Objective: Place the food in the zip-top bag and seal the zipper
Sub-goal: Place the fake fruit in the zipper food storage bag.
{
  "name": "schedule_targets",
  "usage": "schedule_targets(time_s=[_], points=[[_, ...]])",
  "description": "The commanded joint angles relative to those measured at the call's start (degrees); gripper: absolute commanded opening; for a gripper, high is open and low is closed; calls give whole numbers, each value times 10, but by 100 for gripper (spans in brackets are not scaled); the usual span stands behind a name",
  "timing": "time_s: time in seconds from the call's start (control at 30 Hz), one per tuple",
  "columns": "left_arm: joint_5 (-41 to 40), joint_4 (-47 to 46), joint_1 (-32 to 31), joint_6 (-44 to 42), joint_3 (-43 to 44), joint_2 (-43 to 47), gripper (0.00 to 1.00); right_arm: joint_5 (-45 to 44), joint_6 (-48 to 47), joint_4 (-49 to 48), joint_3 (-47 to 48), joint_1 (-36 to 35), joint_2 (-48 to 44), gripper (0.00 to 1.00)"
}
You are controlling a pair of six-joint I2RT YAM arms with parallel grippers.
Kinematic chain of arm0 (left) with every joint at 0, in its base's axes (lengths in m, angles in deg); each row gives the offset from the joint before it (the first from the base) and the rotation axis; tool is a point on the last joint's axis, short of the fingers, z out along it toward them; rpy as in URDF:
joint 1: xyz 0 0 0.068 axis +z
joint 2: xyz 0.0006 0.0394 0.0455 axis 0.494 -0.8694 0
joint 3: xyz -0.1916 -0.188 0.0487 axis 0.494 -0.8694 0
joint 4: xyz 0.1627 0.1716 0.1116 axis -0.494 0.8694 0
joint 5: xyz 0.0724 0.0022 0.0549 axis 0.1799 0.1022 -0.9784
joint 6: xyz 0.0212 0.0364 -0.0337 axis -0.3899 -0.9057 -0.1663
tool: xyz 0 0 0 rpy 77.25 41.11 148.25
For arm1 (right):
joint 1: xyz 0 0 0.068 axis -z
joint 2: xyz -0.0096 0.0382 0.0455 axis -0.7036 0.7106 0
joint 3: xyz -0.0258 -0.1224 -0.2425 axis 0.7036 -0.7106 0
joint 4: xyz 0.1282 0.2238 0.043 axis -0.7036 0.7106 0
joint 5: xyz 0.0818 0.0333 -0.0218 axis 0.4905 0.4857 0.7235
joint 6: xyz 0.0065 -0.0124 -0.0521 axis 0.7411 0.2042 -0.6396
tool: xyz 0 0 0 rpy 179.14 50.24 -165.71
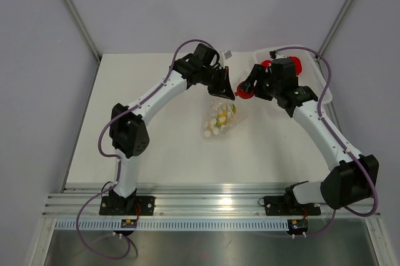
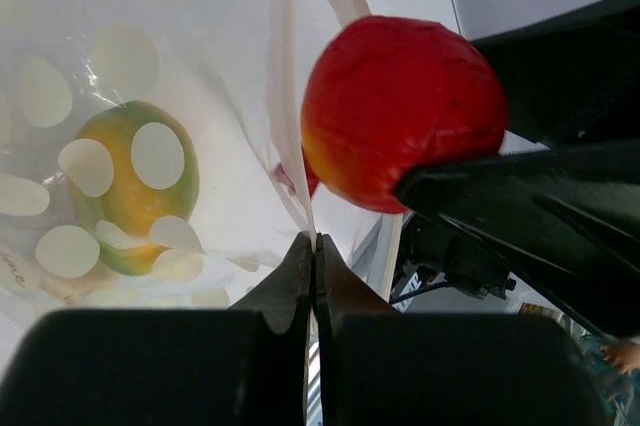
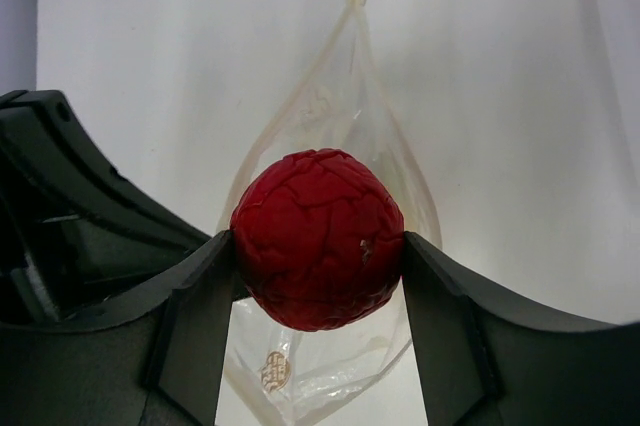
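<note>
The zip-top bag [image 1: 219, 119] hangs from my left gripper [image 1: 223, 89], its bottom on the table. In the left wrist view the left gripper [image 2: 313, 243] is shut on the bag's mouth edge [image 2: 290, 96]. A yellow-green fruit [image 2: 135, 186] lies inside the bag [image 2: 60, 96]. My right gripper [image 1: 245, 91] is shut on a red fruit [image 1: 245, 93] right beside the bag's mouth. In the right wrist view that red fruit [image 3: 318, 239] sits between the right gripper's [image 3: 318, 246] fingers [image 3: 200, 296], above the open mouth of the bag [image 3: 340, 96]. It also shows in the left wrist view [image 2: 400, 111].
A white tray [image 1: 312, 73] stands at the back right with two more red fruits [image 1: 267, 63] [image 1: 295, 65], partly behind the right arm. Grey walls close in the table on the left, back and right.
</note>
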Motion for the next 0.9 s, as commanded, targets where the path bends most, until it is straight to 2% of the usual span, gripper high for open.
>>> schedule_targets(time_s=[0.0,0.27,0.4,0.53,0.73,0.87], points=[[34,-40,5,8,-10,51,0,-34,-13,-3,11,-6,9,59],[56,-56,9,20,-18,57,0,-41,-18,-1,3,-10,15,66],[64,-66,11,30,-18,59,0,-36,-31,17,20,-15,27,86],[66,-69,13,33,-16,57,0,-43,-38,29,28,-18,24,97],[59,-64,19,27,-23,50,0,-112,-62,1,20,-18,-24,98],[54,-65,30,26,-32,46,0,-184,-75,-3,38,-11,-32,86]])
